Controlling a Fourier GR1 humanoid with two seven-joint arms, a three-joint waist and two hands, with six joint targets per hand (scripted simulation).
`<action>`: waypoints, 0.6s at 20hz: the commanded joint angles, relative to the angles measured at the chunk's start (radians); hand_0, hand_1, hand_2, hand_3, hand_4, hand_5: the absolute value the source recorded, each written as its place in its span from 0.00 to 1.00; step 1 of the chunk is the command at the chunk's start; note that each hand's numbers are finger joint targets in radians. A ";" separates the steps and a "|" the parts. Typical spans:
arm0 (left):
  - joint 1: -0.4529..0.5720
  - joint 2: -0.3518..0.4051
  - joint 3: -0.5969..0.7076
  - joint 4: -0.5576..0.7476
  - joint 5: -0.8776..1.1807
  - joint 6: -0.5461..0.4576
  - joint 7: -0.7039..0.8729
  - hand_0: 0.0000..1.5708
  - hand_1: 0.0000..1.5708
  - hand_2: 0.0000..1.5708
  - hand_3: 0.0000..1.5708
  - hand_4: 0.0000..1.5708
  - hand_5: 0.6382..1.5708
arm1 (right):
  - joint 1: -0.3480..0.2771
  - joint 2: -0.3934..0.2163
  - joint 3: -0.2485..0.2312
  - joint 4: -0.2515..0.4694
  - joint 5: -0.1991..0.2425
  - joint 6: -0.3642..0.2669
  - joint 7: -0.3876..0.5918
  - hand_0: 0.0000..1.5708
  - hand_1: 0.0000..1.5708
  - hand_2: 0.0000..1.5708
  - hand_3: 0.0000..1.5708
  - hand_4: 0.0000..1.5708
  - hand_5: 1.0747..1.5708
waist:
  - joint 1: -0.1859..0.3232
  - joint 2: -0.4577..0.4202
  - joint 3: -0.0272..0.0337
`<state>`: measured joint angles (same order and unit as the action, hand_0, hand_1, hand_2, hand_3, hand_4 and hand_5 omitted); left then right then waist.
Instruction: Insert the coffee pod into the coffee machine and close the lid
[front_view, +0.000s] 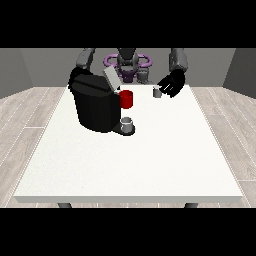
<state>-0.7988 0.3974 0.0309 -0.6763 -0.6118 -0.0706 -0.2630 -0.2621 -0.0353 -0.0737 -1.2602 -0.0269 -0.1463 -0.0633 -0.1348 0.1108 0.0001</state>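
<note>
The black coffee machine (96, 107) stands on the left half of the table, and its grey lid (111, 78) is tilted up and open. On its drip tray sits a grey cup (127, 124). A small grey coffee pod (157, 92) stands on the table near the far edge. The hand at the view's right (171, 83) is directly beside the pod on its right, with its fingers spread towards it and not closed round it. The hand at the view's left (75, 78) is low behind the machine's far left corner and mostly hidden against it.
The machine's red pod holder is fixed just right of its top, between the machine's body and the pod. The white table (130, 165) stretches wide towards the camera. A purple and grey frame (145, 61) is behind the robot.
</note>
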 joint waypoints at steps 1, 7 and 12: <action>-0.066 -0.013 0.006 -0.005 -0.001 -0.043 0.058 0.80 0.80 0.85 0.82 0.35 1.00 | -0.013 0.034 0.053 -0.004 0.009 -0.018 0.008 0.00 0.00 0.00 0.00 0.26 1.00 | -0.019 -0.008 0.0000; -0.165 -0.002 0.020 -0.022 -0.023 -0.006 0.094 0.80 0.80 0.84 0.81 0.34 1.00 | -0.043 0.021 0.048 -0.017 -0.007 0.009 0.017 0.00 0.00 0.00 0.00 0.30 1.00 | -0.074 0.020 0.0000; -0.249 0.070 0.110 0.022 0.036 -0.066 0.118 0.81 0.81 0.83 0.79 0.33 1.00 | -0.072 -0.005 0.051 -0.084 -0.023 0.045 0.034 0.00 0.00 0.00 0.00 0.32 1.00 | -0.131 0.053 -0.0003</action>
<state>-0.9969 0.4379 0.0921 -0.6789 -0.6029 -0.1212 -0.1651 -0.3018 -0.0230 -0.0259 -1.2948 -0.0349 -0.1266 -0.0675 -0.2236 0.1478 0.0004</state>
